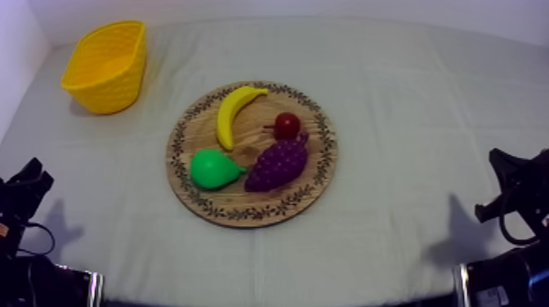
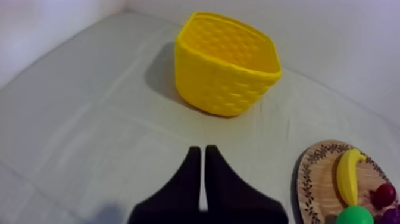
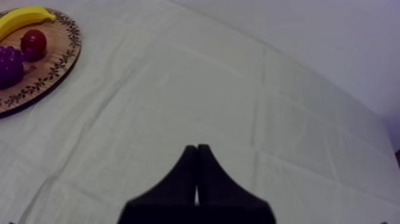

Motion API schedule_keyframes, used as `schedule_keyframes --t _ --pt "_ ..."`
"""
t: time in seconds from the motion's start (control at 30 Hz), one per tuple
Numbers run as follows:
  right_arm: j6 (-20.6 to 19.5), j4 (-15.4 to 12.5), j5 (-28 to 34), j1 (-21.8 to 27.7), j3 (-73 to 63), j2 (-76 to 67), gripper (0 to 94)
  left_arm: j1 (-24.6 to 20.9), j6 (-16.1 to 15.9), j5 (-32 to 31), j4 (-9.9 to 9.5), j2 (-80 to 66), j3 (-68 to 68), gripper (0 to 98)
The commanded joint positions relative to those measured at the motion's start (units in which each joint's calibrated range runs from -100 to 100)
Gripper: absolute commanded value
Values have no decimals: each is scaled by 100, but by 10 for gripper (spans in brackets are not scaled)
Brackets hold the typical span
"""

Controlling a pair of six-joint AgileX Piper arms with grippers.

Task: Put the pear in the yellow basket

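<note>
Top view: the pear [image 1: 214,169] lies at the left side of the wooden board [image 1: 245,214], toward the yellow basket [image 1: 106,65] — so the left arm [image 1: 24,189] looks the natural one to reach. Left jaws and right jaws sit clenched, empty, well apart from it.

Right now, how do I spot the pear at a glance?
Find the round wooden board mid-table. On its left side, just left of the purple grapes and nearer the camera than the banana, lies the pear. It alone is bright green.
</note>
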Motion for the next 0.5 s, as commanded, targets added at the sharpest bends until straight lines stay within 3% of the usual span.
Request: schedule_keyframes --t 0.0,0.23,0.47 --pt "-1 0 2 2 -2 -3 4 109 -82 24 4 -3 -4 1" --pt "0 0 2 2 -2 -3 4 772 -174 303 66 -11 -106 1" --pt "-1 0 2 2 -2 -3 4 1506 -71 226 124 8 -127 0"
